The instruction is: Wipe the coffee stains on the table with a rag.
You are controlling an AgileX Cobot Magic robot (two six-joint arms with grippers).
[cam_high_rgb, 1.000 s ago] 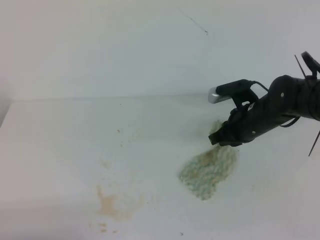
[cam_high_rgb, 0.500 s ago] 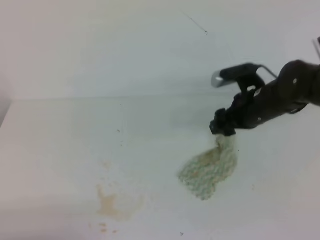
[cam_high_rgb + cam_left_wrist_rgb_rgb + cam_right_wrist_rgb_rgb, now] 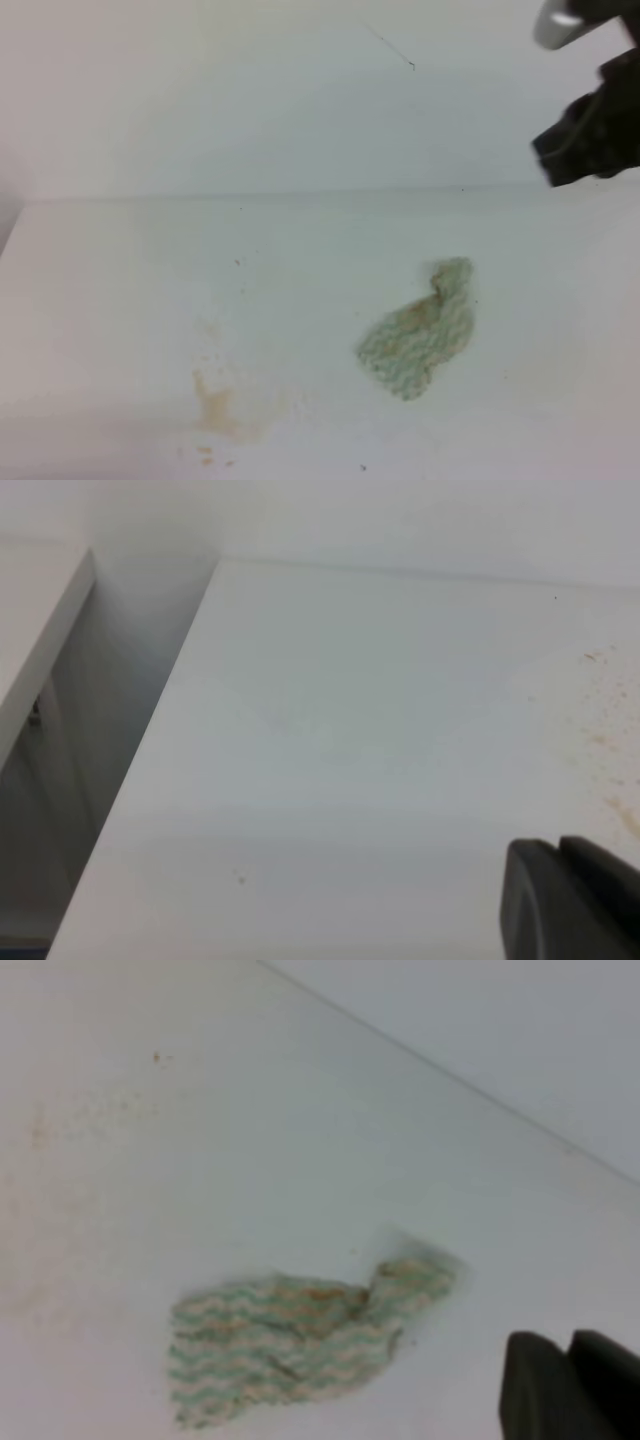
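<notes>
The rag (image 3: 418,335) lies crumpled on the white table (image 3: 120,280), right of centre, free of any gripper, with brown staining on it. It also shows in the right wrist view (image 3: 290,1345). Faint tan smudges of the coffee stains (image 3: 215,405) sit at the front left; specks show in the left wrist view (image 3: 603,742). No glossy blob is visible. My right gripper (image 3: 562,158) is raised at the top right, blurred, well above the rag; its fingers (image 3: 540,1380) look closed together and empty. My left gripper (image 3: 558,855) shows only dark fingertips, closed.
The table's left edge (image 3: 150,750) drops off beside a lower grey surface (image 3: 40,650). A pale wall (image 3: 250,100) rises behind the table's back edge.
My right gripper let go of the rag's corner and rose up and to the right. The lifted corner dropped back onto the table. The stains are unchanged.
</notes>
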